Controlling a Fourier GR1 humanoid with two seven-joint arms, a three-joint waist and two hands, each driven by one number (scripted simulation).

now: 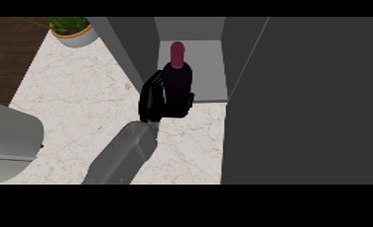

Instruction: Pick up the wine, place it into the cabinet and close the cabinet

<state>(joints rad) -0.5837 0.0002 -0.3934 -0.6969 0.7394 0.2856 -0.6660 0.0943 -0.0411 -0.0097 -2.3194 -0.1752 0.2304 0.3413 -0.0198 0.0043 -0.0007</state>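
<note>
Marble table (80,97), open cabinet (193,68) at twelve o'clock: wine bottle (177,75) upright, enclosed by curled hand (154,100), apparently poised for shelving; potted plant (73,31) at eleven.

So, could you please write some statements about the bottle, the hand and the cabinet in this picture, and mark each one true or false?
1. A hand is curled round the wine bottle. True.
2. The bottle lies flat on the counter. False: it stands upright, its red top up, at the front of the cabinet opening.
3. The cabinet is closed. False: its inside shelf shows, and the door stands open at the right.
4. A potted plant sits at the counter's far left corner. True.
5. Two hands hold the bottle. False: only one hand and one grey forearm show.
</note>
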